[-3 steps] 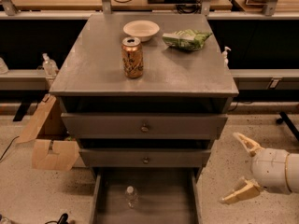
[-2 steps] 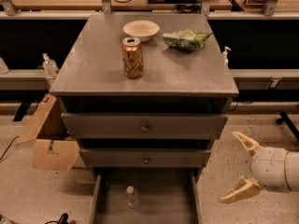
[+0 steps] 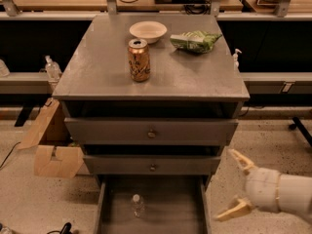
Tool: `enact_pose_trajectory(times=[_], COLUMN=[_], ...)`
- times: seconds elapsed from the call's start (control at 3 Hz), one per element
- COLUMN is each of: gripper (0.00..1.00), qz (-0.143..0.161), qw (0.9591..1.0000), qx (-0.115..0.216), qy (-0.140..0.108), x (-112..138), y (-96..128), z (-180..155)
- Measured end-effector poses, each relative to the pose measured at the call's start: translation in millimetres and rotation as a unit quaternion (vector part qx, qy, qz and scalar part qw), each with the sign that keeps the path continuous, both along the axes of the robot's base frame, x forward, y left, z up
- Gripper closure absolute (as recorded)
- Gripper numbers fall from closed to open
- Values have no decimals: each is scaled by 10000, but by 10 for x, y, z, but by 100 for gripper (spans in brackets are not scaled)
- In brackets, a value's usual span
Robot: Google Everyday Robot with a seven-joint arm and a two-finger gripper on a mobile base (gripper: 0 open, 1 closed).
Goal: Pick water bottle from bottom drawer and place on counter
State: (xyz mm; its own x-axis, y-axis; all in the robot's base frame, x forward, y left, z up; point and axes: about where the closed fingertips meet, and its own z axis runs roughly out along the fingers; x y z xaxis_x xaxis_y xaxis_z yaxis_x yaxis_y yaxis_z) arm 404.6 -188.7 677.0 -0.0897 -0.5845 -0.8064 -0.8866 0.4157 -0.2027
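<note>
The water bottle (image 3: 138,204), small and clear with a white cap, stands upright on the floor of the open bottom drawer (image 3: 180,211), left of its middle. The counter (image 3: 102,67) is the grey top of the cabinet. My gripper (image 3: 237,185) is at the lower right, outside the drawer and to the right of the cabinet. Its two cream fingers are spread wide and hold nothing. It is well apart from the bottle.
On the counter stand an orange-gold soda can (image 3: 139,60), a white bowl (image 3: 147,31) and a green chip bag (image 3: 195,41). Two upper knobbed drawers (image 3: 151,132) are shut. A cardboard box (image 3: 51,145) lies left of the cabinet. Pump bottles (image 3: 51,68) stand behind.
</note>
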Motion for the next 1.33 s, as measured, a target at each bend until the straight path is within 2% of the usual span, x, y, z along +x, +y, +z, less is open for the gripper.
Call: enact_pose_trajectory(times=[0.33,0.67,1.0,1.33], gripper=[0,0,0,0], qz=[405,751,1019,994], qw=[9977,9919,9860,9845], qx=[393,689,1076,1293], qy=[-366,-756,-770,-644], x=[-38,-46,-89,-143], y=[503,896,1392,1497], z=[-608,-1049,-1618,-1762])
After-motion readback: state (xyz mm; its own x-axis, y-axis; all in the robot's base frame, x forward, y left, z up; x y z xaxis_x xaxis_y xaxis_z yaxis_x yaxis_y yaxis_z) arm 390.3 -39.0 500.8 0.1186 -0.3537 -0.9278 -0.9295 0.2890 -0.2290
